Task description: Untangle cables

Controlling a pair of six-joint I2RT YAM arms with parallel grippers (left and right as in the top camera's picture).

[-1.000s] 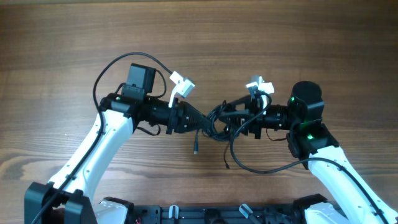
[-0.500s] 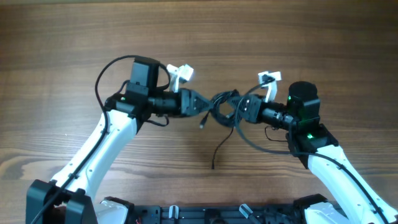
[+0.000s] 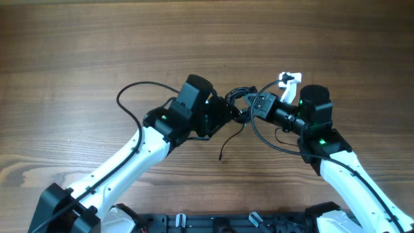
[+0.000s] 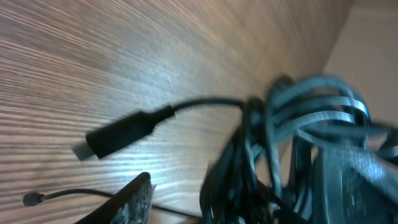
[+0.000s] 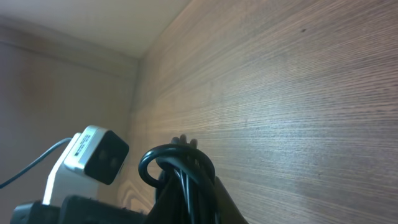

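A tangle of black cables (image 3: 240, 98) hangs between my two grippers above the wooden table. My left gripper (image 3: 228, 111) is part open at its left side. In the left wrist view the bundle (image 4: 280, 143) fills the right, a black USB plug (image 4: 118, 137) dangles at the left, and only one finger of the gripper (image 4: 205, 199) shows clearly. My right gripper (image 3: 257, 103) is shut on the tangle's right side; in the right wrist view its fingers (image 5: 193, 199) pinch looped strands (image 5: 174, 158). A loose cable end (image 3: 221, 158) trails down toward the table.
A long cable loop (image 3: 268, 144) sags under the right gripper. The arm's own black cable arcs at the left (image 3: 126, 103). The other arm's white camera box (image 5: 93, 152) sits close in the right wrist view. Bare wooden table (image 3: 207, 39) lies all around.
My left arm has swung right and turned, closing in on the right gripper. The tangle has bunched up tighter and moved up and right. The loose end trails higher.
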